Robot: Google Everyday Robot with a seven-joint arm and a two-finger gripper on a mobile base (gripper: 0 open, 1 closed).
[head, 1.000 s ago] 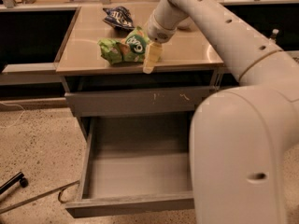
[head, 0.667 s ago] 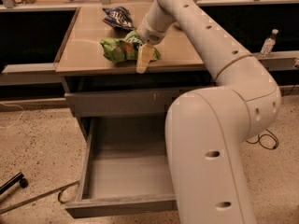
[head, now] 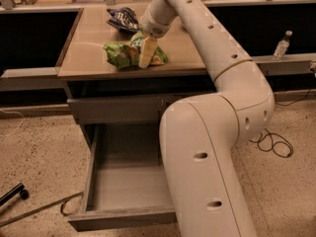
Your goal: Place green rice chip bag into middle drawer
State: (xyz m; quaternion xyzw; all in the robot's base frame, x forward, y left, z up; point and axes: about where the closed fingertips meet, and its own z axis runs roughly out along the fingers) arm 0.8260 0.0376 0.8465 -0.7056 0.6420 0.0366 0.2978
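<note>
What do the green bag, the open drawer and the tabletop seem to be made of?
Green bag: probably thin plastic film, glossy and crinkled. Drawer: likely painted wood, matte grey flat panels. Tabletop: smooth tan laminate perhaps, showing soft sheen. Gripper sits over the bag.

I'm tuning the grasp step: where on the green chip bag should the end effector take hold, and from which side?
I'd take the green chip bag across its puffed middle, from above: it lies flat and crumpled on the tabletop, with no raised edge to pinch sideways. The end effector hangs over the bag's right half as seen, pointing down. The blue bag lies behind it.
</note>
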